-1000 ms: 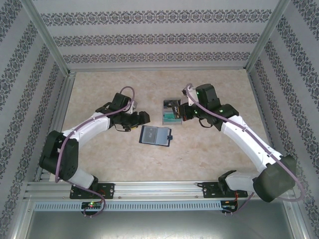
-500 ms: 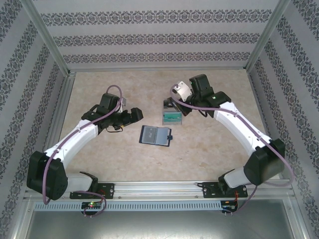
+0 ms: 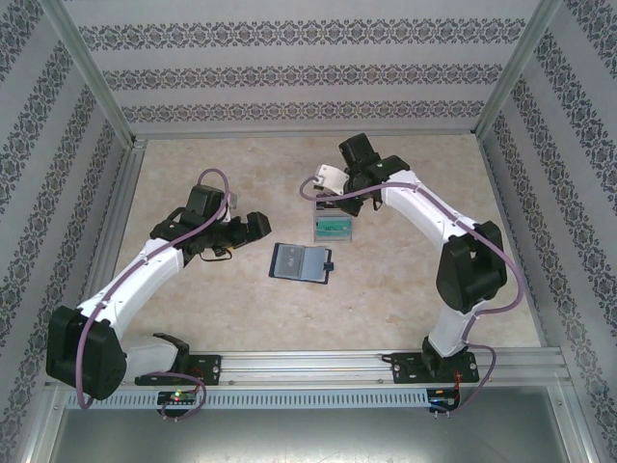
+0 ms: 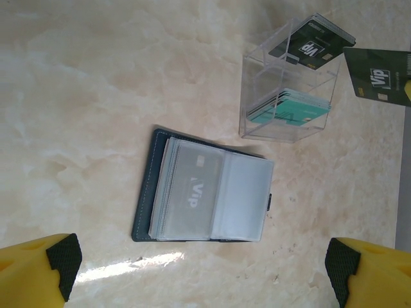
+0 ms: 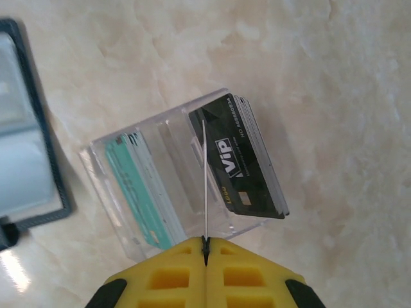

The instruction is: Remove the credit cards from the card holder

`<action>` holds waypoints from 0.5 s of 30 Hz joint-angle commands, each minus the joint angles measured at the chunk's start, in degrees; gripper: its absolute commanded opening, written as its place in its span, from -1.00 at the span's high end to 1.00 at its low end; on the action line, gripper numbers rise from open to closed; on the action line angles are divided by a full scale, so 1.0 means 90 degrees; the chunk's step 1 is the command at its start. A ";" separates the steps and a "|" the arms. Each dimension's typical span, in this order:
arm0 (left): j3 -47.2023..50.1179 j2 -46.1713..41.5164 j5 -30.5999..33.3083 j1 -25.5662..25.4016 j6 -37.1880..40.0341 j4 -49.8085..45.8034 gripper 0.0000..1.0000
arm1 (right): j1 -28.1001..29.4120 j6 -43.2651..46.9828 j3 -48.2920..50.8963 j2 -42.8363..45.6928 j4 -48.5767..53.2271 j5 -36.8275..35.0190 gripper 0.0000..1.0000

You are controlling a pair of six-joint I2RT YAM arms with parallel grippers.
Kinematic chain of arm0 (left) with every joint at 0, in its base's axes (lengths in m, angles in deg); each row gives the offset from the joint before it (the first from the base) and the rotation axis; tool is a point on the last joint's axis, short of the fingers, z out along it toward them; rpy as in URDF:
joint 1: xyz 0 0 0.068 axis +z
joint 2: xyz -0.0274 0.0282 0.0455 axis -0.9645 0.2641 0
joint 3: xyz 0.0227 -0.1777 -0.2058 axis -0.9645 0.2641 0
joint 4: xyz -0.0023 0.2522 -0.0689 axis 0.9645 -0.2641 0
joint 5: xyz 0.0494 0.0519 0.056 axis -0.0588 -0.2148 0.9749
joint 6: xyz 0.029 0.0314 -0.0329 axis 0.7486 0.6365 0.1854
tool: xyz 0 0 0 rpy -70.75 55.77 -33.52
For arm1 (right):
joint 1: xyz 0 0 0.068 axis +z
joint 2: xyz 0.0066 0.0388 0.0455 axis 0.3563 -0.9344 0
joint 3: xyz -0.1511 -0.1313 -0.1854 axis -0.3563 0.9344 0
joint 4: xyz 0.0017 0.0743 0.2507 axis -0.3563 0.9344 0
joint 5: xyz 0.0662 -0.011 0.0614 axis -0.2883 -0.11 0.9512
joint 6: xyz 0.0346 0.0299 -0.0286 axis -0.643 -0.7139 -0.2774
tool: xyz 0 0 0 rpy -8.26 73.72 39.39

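**Left end effector**: the fingers stand fully apart with nothing between them, and the unit hovers over the bench. The card holder lies directly ahead of it, roughly centred between the two fingers. It is opened flat on the bench with the clear pockets facing up. A grey card marked "Vip" sits in one pocket. The black clasp tab projects from the edge on the right-finger side.

**Right end effector**: the fingers are together, clamped on a dark card. In the right wrist view this card appears edge-on, as a thin line running straight out from the fingertips. It stands upright over the clear box, which rests on the bench just ahead of the fingertips. Whether the card's far edge touches the box cannot be told.

**Box contents, relative to the held card:**
- The teal cards are in the compartment to its left.
- The stack of dark cards is to its right.

The card holder is further left, apart from the box.
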 commanded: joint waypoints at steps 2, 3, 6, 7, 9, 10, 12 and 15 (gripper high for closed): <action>0.0059 -0.0125 0.0126 0.0077 -0.0034 -0.0223 -0.99 | 0.0191 0.1080 -0.0239 -0.0200 -0.0032 -0.0689 1.00; 0.0054 -0.0124 0.0127 0.0080 -0.0033 -0.0218 -0.99 | 0.0223 0.1236 -0.0236 -0.0229 -0.0056 -0.0714 1.00; 0.0042 -0.0097 0.0124 0.0094 -0.0034 -0.0240 -0.99 | 0.0268 0.1614 -0.0211 -0.0307 -0.0162 -0.0798 1.00; 0.0029 -0.0084 0.0123 0.0092 -0.0034 -0.0254 -0.99 | 0.0277 0.1678 -0.0247 -0.0355 -0.0156 -0.0762 1.00; 0.0005 -0.0051 0.0126 0.0099 -0.0024 -0.0272 -0.99 | 0.0275 0.1770 -0.0303 -0.0443 -0.0175 -0.0736 1.00; -0.0013 -0.0041 0.0127 0.0103 -0.0024 -0.0281 -0.99 | 0.0284 0.1820 -0.0331 -0.0506 -0.0193 -0.0757 1.00; -0.0031 -0.0011 0.0127 0.0103 -0.0015 -0.0303 -0.99 | 0.0285 0.1888 -0.0370 -0.0585 -0.0204 -0.0745 1.00; -0.0051 0.0014 0.0128 0.0113 -0.0004 -0.0327 -0.99 | 0.0276 0.1925 -0.0373 -0.0714 -0.0253 -0.0772 1.00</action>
